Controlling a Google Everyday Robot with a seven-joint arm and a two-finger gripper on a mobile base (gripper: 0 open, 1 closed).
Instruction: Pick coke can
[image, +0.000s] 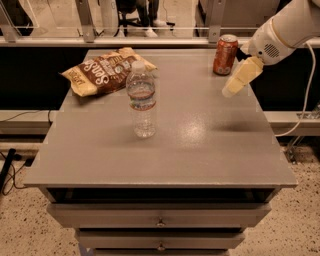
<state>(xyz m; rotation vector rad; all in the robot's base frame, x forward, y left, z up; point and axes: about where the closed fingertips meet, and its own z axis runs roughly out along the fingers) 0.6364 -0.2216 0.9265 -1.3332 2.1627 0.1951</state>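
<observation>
The coke can (225, 54) is red-orange with a silver top rim. It stands upright at the far right corner of the grey table (200, 150). My gripper (239, 80), cream-coloured on a white arm, hangs above the table's right side, just right of and in front of the can, not touching it. Nothing is held in it.
A clear plastic water bottle (142, 99) stands upright near the table's middle. A brown chip bag (105, 71) lies flat at the far left. Drawers (160, 217) sit below the tabletop. A rail and cables run behind and beside the table.
</observation>
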